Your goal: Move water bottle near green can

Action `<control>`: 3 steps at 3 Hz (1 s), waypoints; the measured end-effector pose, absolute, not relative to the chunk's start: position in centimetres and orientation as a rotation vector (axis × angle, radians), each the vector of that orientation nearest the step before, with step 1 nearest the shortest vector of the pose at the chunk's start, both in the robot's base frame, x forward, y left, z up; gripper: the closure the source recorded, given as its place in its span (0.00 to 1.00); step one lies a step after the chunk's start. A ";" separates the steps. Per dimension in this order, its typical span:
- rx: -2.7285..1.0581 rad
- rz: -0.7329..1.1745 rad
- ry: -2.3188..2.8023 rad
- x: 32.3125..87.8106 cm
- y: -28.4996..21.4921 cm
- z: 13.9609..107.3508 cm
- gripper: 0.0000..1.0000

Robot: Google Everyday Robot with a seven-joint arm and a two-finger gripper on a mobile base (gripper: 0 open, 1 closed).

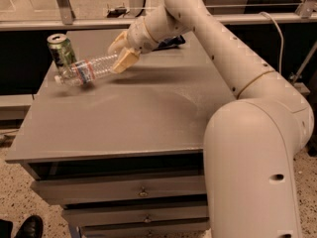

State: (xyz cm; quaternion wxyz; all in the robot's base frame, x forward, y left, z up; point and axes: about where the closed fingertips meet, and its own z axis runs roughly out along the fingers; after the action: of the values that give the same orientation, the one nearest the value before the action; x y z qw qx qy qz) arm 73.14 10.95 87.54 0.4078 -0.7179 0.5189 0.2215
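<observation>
The water bottle [91,69] is clear and ribbed with a red, white and blue label band. It is tilted on its side at the table's far left, white cap pointing left and down. The green can [62,51] stands upright just behind the bottle's cap end, close to it or touching. My gripper [121,52] is at the bottle's base end, right of the can, with its tan fingers [126,61] shut on the bottle's base.
The grey table [148,113] has drawers below its front edge. A dark blue bag [172,42] lies at the far side behind my arm. A rail and glass run behind the table. A black shoe [29,227] is on the floor at bottom left.
</observation>
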 end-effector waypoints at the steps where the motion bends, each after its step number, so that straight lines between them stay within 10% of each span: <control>1: -1.822 0.572 1.311 73.3 11.5 87.5 0.69; 3: -1.829 0.594 1.307 73.4 12.3 87.4 0.13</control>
State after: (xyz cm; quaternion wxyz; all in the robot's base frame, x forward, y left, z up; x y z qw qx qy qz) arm 73.41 12.32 87.38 0.3970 -0.7220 0.5159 0.2344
